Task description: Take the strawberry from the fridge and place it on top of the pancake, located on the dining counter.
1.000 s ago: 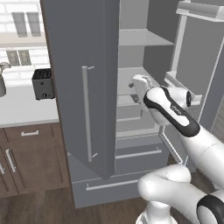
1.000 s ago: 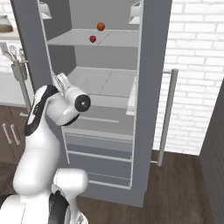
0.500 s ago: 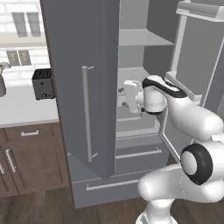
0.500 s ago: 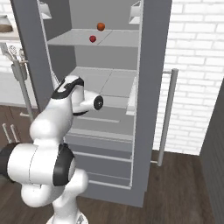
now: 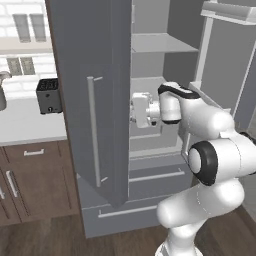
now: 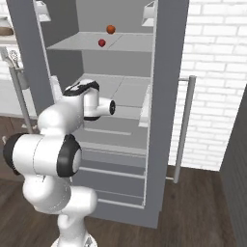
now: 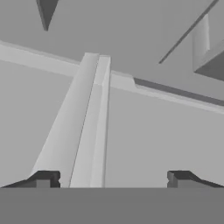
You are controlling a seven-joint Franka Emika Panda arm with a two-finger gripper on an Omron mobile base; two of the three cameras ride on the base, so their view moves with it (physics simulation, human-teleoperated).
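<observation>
Pushing sideways against the inside of the left fridge door, your arm holds its fingers [image 7: 37, 179] spread wide, gripping nothing; the strawberry [image 6: 102, 43] sits on the fridge's shelf above, beside an orange-red ball [image 6: 111, 29].

Inner side of the left fridge door ahead.

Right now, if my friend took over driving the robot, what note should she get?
Gripper: open, holding nothing, pointing left at the inside of the left door, at middle shelf height.
Strawberry: on the upper shelf, in front of the rounder orange-red ball, above the hand.
Done: right fridge door open, left one partly open, arm reaching inside.
Left: push the left door wider, raise the hand to the upper shelf, grab the strawberry, back out, drive to the dining counter and set it on the pancake.
</observation>
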